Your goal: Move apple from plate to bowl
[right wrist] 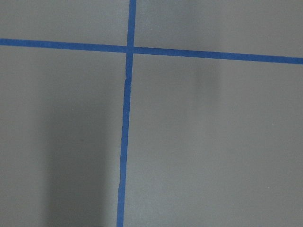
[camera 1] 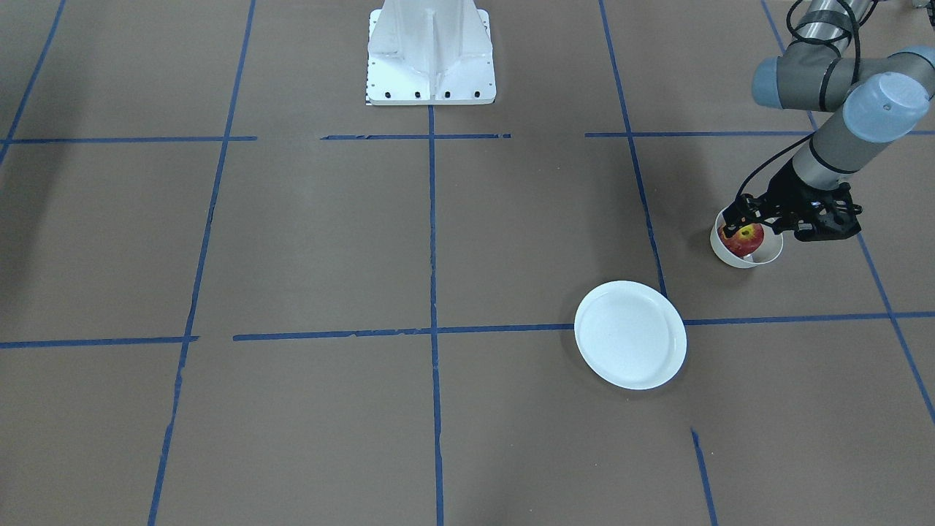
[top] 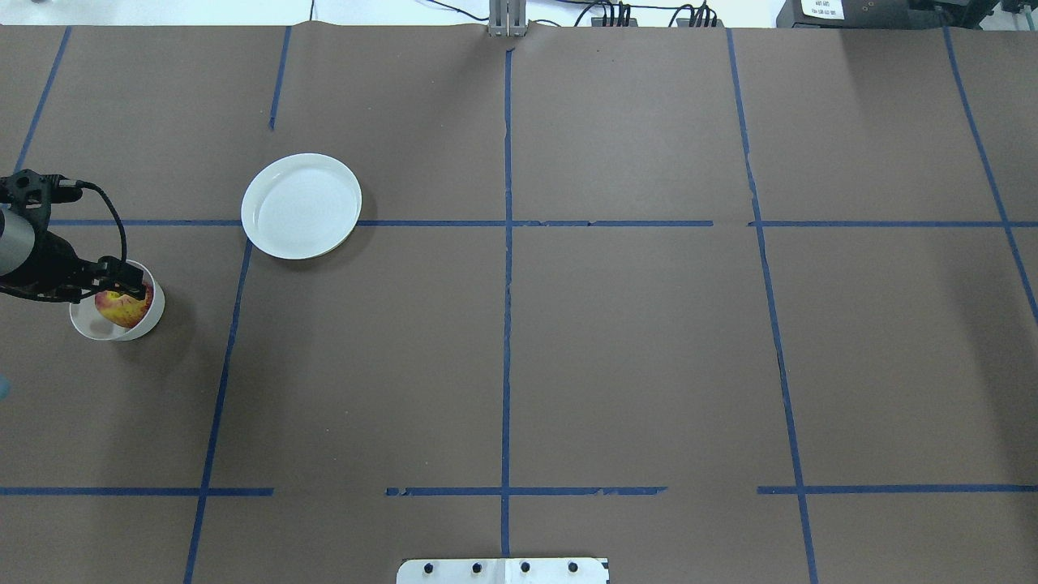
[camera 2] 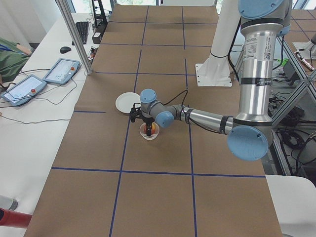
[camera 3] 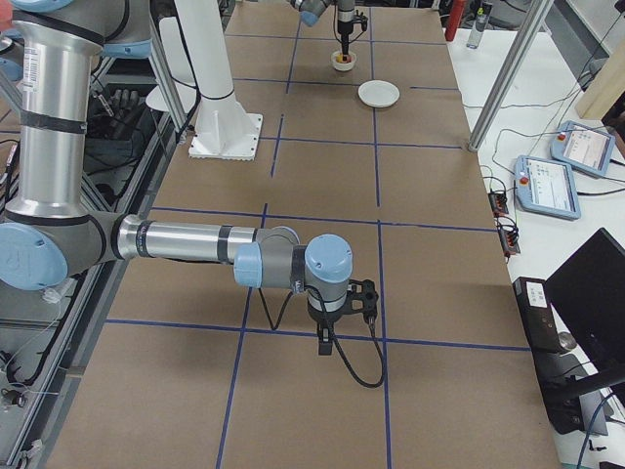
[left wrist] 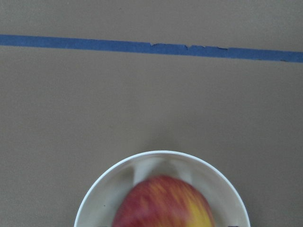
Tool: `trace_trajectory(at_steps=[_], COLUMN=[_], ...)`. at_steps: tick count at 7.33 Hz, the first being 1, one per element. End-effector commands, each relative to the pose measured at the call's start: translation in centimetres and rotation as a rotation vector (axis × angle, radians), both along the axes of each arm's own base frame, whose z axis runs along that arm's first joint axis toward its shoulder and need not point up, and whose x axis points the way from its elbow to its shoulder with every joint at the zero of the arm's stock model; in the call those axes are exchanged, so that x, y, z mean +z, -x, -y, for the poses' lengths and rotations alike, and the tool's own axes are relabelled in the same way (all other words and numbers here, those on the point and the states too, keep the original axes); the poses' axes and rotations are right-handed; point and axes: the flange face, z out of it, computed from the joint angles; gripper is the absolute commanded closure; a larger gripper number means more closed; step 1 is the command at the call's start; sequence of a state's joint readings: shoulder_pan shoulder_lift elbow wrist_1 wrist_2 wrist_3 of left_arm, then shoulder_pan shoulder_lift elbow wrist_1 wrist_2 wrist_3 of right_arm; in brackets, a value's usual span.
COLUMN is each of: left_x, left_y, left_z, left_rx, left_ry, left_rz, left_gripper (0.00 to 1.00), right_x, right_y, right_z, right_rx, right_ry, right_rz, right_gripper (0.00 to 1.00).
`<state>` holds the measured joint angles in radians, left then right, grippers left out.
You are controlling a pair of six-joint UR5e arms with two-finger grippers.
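The red and yellow apple [camera 1: 743, 239] sits low inside the small cream bowl [camera 1: 760, 256] at the table's left end. My left gripper [camera 1: 746, 223] reaches down into the bowl, and its fingers are opening to release the apple. The overhead view shows the same gripper [top: 122, 290], apple [top: 122, 310] and bowl [top: 89, 326]. The left wrist view shows the apple [left wrist: 163, 203] inside the bowl's rim [left wrist: 102, 182]. The white plate [camera 1: 630, 334] lies empty, apart from the bowl. My right gripper [camera 3: 328, 337] shows only in the exterior right view, and I cannot tell whether it is open or shut.
The robot's white base [camera 1: 431, 55] stands at the table's middle near edge. Blue tape lines [top: 507, 284] cross the brown table cover. Two teach pendants [camera 2: 44, 79] and cables lie on a side bench.
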<state>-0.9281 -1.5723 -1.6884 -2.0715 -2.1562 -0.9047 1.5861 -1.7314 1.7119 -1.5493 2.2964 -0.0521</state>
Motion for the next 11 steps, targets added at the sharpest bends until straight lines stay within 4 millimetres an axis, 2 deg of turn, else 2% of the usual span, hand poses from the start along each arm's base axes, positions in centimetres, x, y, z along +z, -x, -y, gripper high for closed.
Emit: trace_trajectory(at_steps=[1,2,3,4,6,7,8,9,10,11], left_x=[-0.3,-1.4,-1.3,0.0,1.3,1.7,1.3,1.4,3.0,5.3], left_y=[0.6,1.0,1.6,4.8,14.4,20.3,25.3,29.6,33.0,33.0], left_z=[-0.2,-0.3,-0.8,-0.5,2.3,3.0,4.2,4.2,2.5,0.8], left_rx=[-0.002,0.01,0.055,0.086,0.178,0.22,0.257,0.274,0.198,0.187], left_ry=[-0.001,-0.032,-0.078,-0.142,-0.217,-0.222,-0.223,-0.174,-0.074,-0.029], left_rz=[-0.008,-0.019,-0.01,0.017,0.146,0.195,0.223,0.226,0.137,0.077], left_gripper=[0.01,0.01,0.01,0.01,0.01,0.01,0.01,0.0,0.0,0.0], right_x=[0.0,0.0,0.0,0.0,0.0,0.0,0.0,0.0,0.0,0.0], right_y=[0.0,0.0,0.0,0.0,0.0,0.0,0.0,0.0,-0.1,0.0], right_z=[0.1,0.1,0.0,0.1,0.0,0.1,0.0,0.0,0.0,0.1], right_rx=[0.0,0.0,0.0,0.0,0.0,0.0,0.0,0.0,0.001,0.0], right_ry=[-0.001,-0.001,0.0,-0.001,0.0,-0.001,0.0,0.002,0.002,-0.001], right_rz=[0.0,0.0,0.0,0.0,0.0,0.0,0.0,0.0,0.0,0.0], right_gripper=[0.0,0.0,0.0,0.0,0.0,0.0,0.0,0.0,0.0,0.0])
